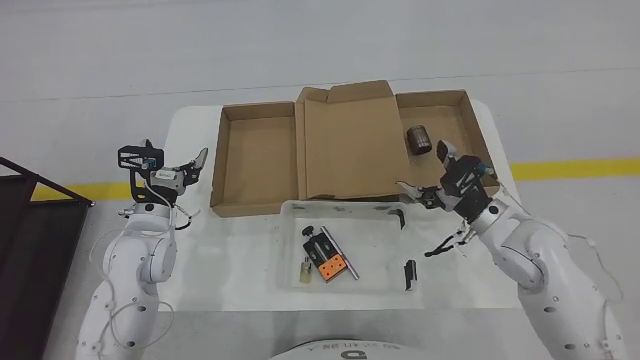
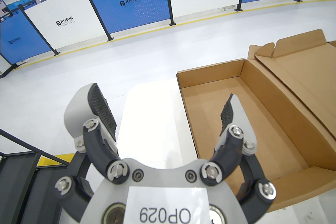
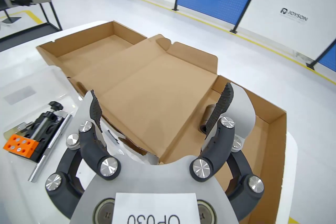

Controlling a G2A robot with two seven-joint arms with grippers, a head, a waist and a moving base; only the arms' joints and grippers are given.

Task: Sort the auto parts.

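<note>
At tabletop sides, fingers spread, nothing held: left gripper by left box compartment, right gripper by right compartment, dark cylinder inside. Unsorted in clear tray: clamp, small parts. Next: reach for dark cylinder with right gripper.

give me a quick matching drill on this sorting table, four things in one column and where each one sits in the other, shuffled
Things:
1. dark cylindrical part
2. orange-and-black clamp
3. clear tray
4. open cardboard lid

Places:
a. between the left cardboard box and the right cardboard box
b. inside the right cardboard box
c. on the table, on the robot's side of the boxes
d. inside the clear tray

Pairs: 1-b, 2-d, 3-c, 4-a
</note>
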